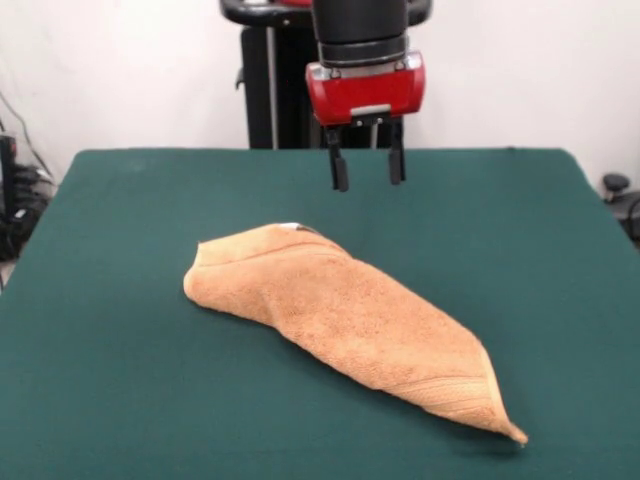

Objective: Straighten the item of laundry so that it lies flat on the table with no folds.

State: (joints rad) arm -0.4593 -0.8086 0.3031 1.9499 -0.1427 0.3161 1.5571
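The light orange-tan terry towel [345,318] lies folded over itself on the dark green table [110,300], as a long wedge running from the middle left to a point at the front right. A border band shows near that point, and a small white tag [291,227] peeks out at its far edge. My gripper [367,168] hangs from the red and black arm above the table, behind the towel's far edge and clear of it. Its two black fingers are spread apart and hold nothing.
The black pedestal [270,90] stands behind the table's far edge. Cables and gear [15,200] sit off the table at the left, and a small black object [615,185] at the right edge.
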